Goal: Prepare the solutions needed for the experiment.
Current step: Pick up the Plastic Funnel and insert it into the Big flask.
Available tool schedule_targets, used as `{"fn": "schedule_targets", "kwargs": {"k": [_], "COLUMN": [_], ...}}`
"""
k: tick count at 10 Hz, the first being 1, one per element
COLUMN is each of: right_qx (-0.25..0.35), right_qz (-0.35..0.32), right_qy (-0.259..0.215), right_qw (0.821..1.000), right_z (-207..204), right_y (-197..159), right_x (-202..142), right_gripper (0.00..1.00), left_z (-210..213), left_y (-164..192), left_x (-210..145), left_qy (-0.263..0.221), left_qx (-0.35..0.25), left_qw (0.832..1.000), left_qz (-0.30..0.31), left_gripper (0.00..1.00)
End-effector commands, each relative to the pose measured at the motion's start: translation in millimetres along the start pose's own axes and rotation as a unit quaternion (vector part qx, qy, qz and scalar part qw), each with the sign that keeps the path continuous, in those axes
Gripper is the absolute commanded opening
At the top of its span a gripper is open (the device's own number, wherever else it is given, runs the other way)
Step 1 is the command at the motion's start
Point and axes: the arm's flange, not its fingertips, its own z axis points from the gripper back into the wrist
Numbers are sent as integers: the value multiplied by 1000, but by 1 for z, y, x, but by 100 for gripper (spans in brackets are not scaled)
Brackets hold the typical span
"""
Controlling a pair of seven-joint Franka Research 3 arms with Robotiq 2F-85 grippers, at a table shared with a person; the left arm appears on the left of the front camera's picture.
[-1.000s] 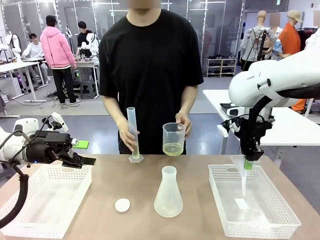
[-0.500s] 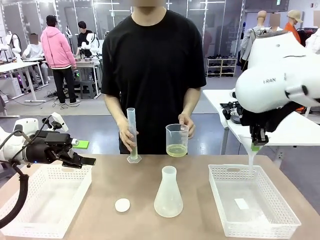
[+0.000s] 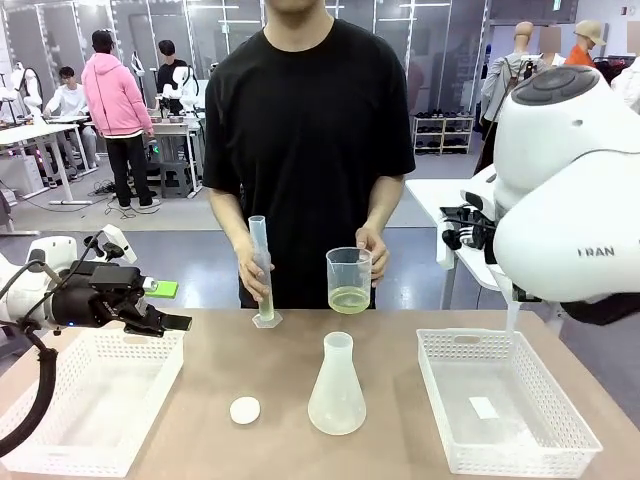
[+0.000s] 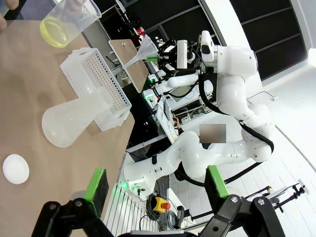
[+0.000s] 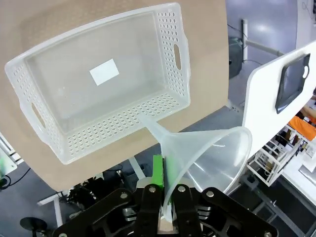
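The person across the table holds a clear beaker [image 3: 348, 278] with pale yellow solution [image 3: 348, 299] in its bottom, and steadies a tall graduated cylinder [image 3: 261, 268] on the table with the other hand. A frosted conical flask [image 3: 337, 386] stands upright at mid-table and looks empty; it also shows in the left wrist view [image 4: 69, 126]. My right gripper [image 5: 165, 196] is shut on a clear plastic funnel [image 5: 203, 154], held above the right basket [image 5: 106, 84]. The funnel's stem [image 3: 512, 318] hangs below my right arm. My left gripper [image 3: 168, 306] hovers open over the left basket [image 3: 85, 400], holding nothing.
A round white cap [image 3: 244, 409] lies on the table left of the flask. The right basket [image 3: 505, 405] holds a white label on its floor. My right arm's bulky body [image 3: 570, 190] fills the upper right. Other people and tables stand far behind.
My right arm has lifted the funnel up out of the right basket and swung closer to the camera. The person shifted the beaker slightly. The left arm has not moved.
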Motion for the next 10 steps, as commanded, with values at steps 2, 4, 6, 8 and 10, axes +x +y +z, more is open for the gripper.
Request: {"fn": "schedule_targets", "kwargs": {"k": [2,4,6,8,10], "right_qx": [0,0,0,-35,-91], "right_qz": [0,0,0,47,109], "right_qy": [0,0,0,-39,-78], "right_qw": [1000,1000,1000,998,987], "right_z": [0,0,0,5,21], "right_y": [0,0,0,-2,-4], "right_x": [0,0,0,16,42], "right_gripper": [2,2,2,5,5], "left_z": [1,1,1,1,1], "left_y": [-2,-2,-2,-2,-2], "left_x": [0,0,0,0,0], "left_qy": [7,7,7,7,7], "left_qx": [-4,-4,-4,-4,-4], "left_qw": [1000,1000,1000,1000,1000], "left_qz": [-3,-3,-3,-3,-3], "left_gripper": [100,100,100,100,100]}}
